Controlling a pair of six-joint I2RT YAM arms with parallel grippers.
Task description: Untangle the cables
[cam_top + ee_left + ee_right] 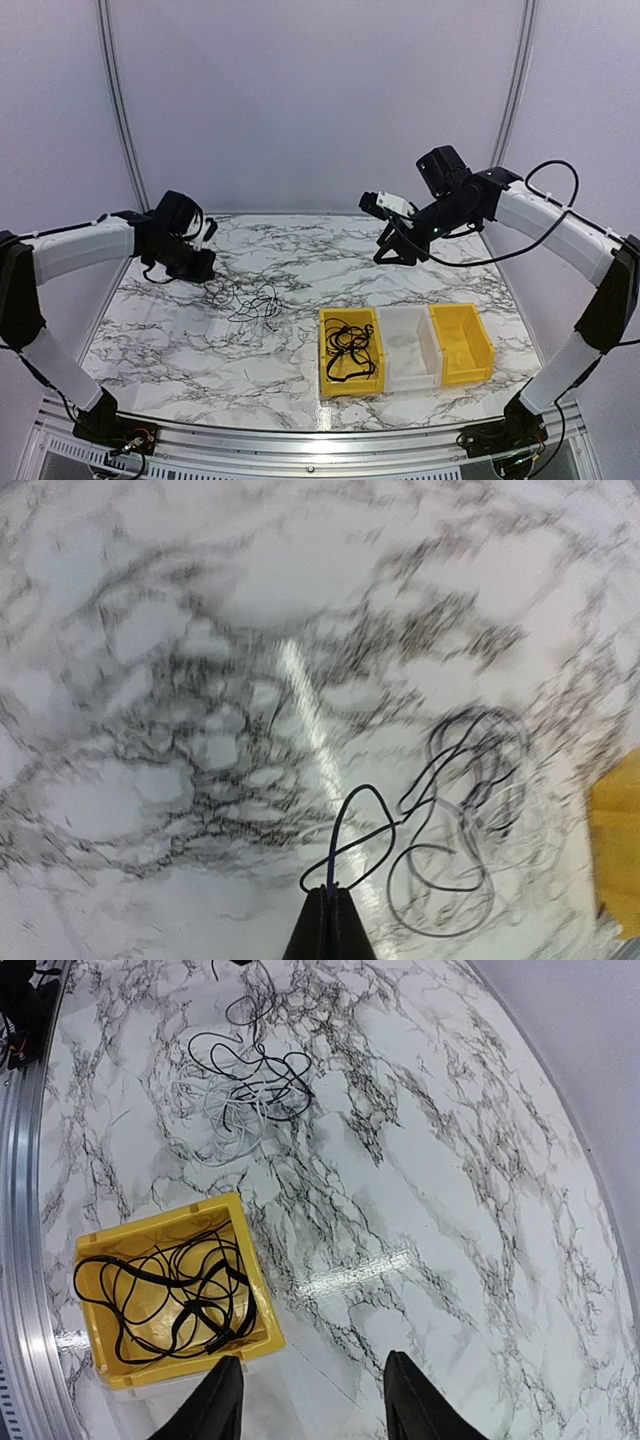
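A small tangle of thin black and white cables (256,303) lies on the marble table, left of the bins; it also shows in the right wrist view (245,1085) and the left wrist view (480,810). My left gripper (203,262) hovers just left of the tangle. In the left wrist view it (331,892) is shut on a thin black cable loop (375,830) that runs into the tangle. My right gripper (395,252) is open and empty, raised above the table behind the bins, its fingers (225,1400) partway apart. More black cable (348,350) lies coiled in the left yellow bin.
Three bins stand in a row near the front: a yellow one (325,372) holding black cable, a clear white one (410,348), and an empty yellow one (462,343). The yellow bin with cable also shows in the right wrist view (255,1280). Purple walls enclose the table.
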